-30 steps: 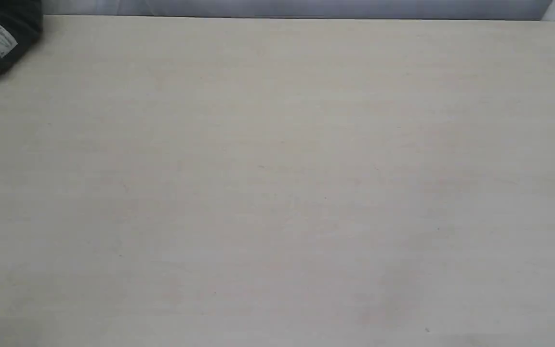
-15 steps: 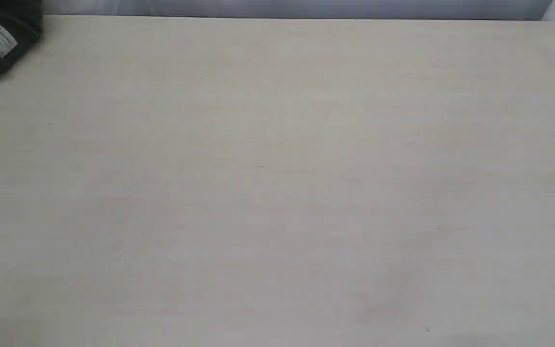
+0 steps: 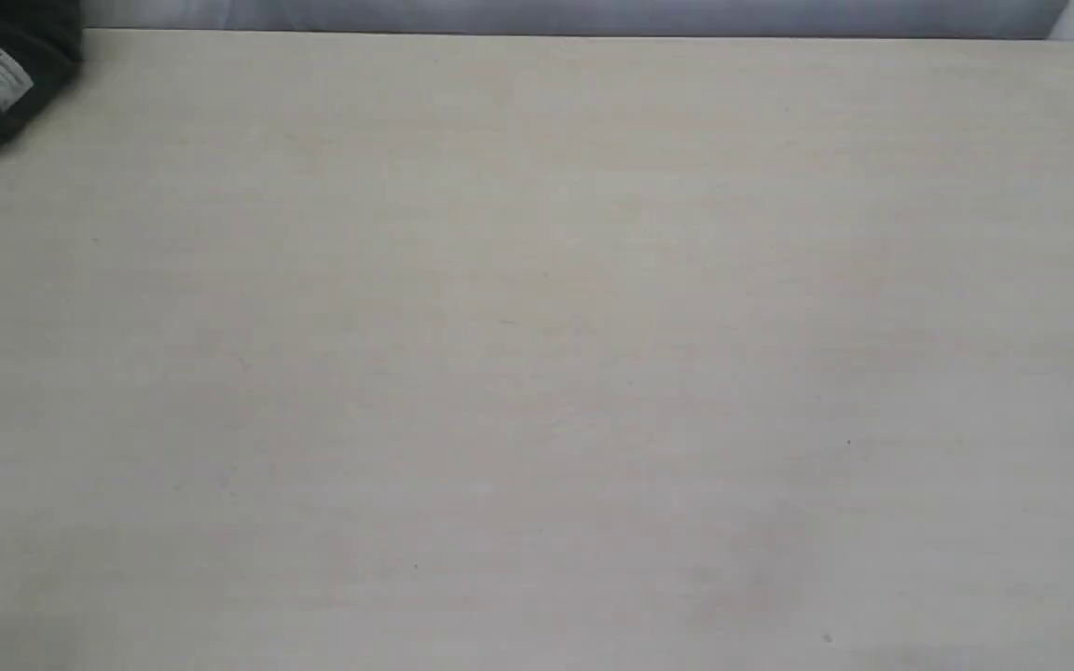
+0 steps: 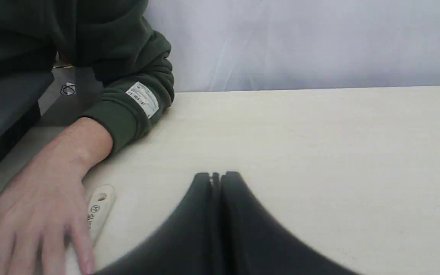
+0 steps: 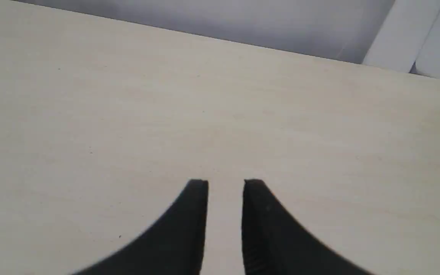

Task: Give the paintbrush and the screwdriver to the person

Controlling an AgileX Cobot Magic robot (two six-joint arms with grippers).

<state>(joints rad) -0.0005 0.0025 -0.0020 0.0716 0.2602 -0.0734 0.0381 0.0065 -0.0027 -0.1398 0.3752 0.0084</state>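
Over the counter (image 4: 319,152), left hand (image 4: 216,176) is pressed shut on nothing and right hand (image 5: 225,185) stands narrowly parted, empty. The brush (image 4: 99,208) lies on the counter, handle end poking out beside the fingers of the person (image 4: 40,214); screwdriver not in view. Handover looks done, so I'd draw both arms straight back from the person, no sideways sweep.

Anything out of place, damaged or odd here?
Nothing stands out. The paintbrush lies on the table, mostly hidden under the person's hand; the screwdriver is not in view. The left pincer is shut and empty, the right pincer open and empty.
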